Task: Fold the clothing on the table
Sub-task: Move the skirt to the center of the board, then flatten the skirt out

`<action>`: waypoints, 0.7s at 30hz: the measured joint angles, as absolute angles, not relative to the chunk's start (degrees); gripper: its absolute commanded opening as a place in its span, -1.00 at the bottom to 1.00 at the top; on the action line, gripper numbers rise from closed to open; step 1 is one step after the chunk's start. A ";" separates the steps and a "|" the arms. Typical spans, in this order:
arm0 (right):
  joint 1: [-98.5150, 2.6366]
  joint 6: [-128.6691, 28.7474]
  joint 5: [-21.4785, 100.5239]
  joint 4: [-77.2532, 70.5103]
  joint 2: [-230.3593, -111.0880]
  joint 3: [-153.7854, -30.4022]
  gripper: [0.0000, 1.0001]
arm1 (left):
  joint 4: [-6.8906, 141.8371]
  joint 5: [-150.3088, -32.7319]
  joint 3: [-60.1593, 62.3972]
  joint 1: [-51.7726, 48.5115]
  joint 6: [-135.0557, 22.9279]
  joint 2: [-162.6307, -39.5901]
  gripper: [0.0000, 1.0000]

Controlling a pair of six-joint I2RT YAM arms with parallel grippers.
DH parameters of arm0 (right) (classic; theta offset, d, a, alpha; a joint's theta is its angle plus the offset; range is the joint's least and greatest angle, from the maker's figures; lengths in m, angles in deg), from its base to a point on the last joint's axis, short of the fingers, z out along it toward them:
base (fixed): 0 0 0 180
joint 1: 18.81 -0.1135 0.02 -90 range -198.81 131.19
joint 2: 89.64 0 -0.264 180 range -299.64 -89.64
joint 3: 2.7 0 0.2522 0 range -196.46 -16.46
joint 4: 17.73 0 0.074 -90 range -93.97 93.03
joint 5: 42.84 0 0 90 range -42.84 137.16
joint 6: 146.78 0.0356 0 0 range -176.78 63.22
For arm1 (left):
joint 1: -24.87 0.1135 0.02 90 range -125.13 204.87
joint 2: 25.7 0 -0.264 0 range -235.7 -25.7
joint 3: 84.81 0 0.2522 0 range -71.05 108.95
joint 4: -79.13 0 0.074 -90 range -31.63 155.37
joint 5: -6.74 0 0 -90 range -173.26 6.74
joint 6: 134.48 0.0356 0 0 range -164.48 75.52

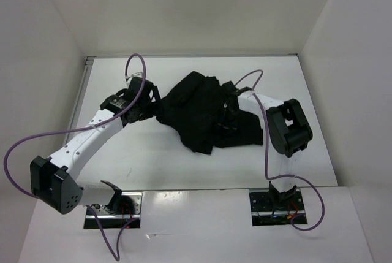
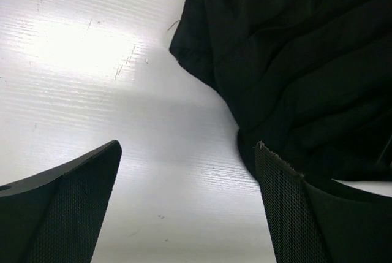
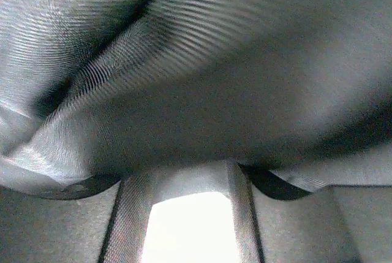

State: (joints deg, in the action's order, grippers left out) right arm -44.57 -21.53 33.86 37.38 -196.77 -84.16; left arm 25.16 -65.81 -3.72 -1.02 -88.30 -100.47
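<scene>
The black clothing [image 1: 202, 113] lies crumpled in the middle of the white table [image 1: 184, 168]. My left gripper [image 1: 150, 100] is raised above its left edge. In the left wrist view that gripper [image 2: 188, 152] is open wide over bare table [image 2: 92, 60], and its right finger [image 2: 288, 208] is above the clothing's [image 2: 294, 60] hem. My right gripper [image 1: 228, 113] is pressed down into the garment's middle. In the right wrist view the fabric [image 3: 202, 60] fills the picture and lies across the tips of the gripper [image 3: 187, 174]. Its fingers [image 3: 130, 220] stand apart, with bright table showing between them.
White walls [image 1: 184, 11] enclose the table on three sides. A thin metal rail [image 1: 78, 100] runs along the left edge. Purple cables [image 1: 131, 70] loop over both arms. The arm bases [image 1: 113, 205] sit at the near edge.
</scene>
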 measured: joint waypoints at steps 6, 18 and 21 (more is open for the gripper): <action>-39.81 -24.92 49.16 36.06 -201.69 -99.94 0.19 | 25.73 -66.22 -3.83 -1.02 -88.27 -100.40 0.93; -52.07 -26.56 50.19 35.45 -180.47 -95.48 0.25 | 27.28 -67.31 -3.83 -1.02 -87.77 -102.65 0.93; -52.35 -25.01 49.91 36.48 -178.28 -92.03 0.25 | 27.44 -67.95 -3.83 -1.02 -87.20 -104.07 0.93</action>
